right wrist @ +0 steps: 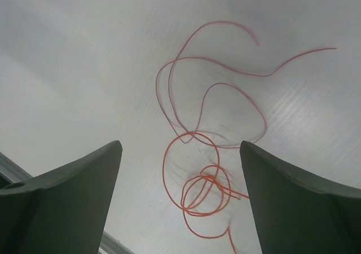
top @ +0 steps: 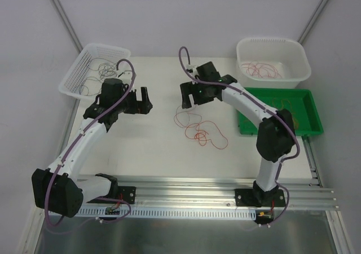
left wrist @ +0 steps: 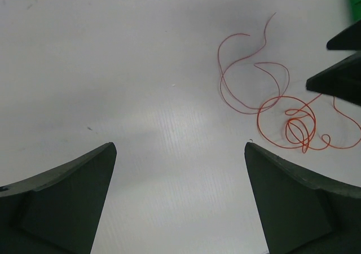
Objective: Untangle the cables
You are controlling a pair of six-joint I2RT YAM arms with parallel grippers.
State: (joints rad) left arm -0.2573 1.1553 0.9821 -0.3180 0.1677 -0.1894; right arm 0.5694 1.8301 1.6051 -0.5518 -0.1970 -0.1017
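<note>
At upper left sits a basket (top: 76, 76), and right of it the left gripper (top: 141, 100) hangs with jaws spread and empty. The cables (top: 198, 131) lie in loose red-orange loops on the table (top: 152, 147) at frame centre. The right gripper (top: 190, 100) is just above them, jaws likewise released, with a tub (top: 303, 68) and a tray (top: 304, 115) at right.

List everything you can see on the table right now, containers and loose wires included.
cables: one loose tangle, red and orange, centre of table, between the arms
basket: one, white mesh, far left; thin dark wires inside
tub: one, white, far right; red wires inside
tray: one, green, right side, in front of the tub
table: one, white
rail: one, silver, near edge
left gripper: black, open, empty
right gripper: black, open, above the tangle
</note>
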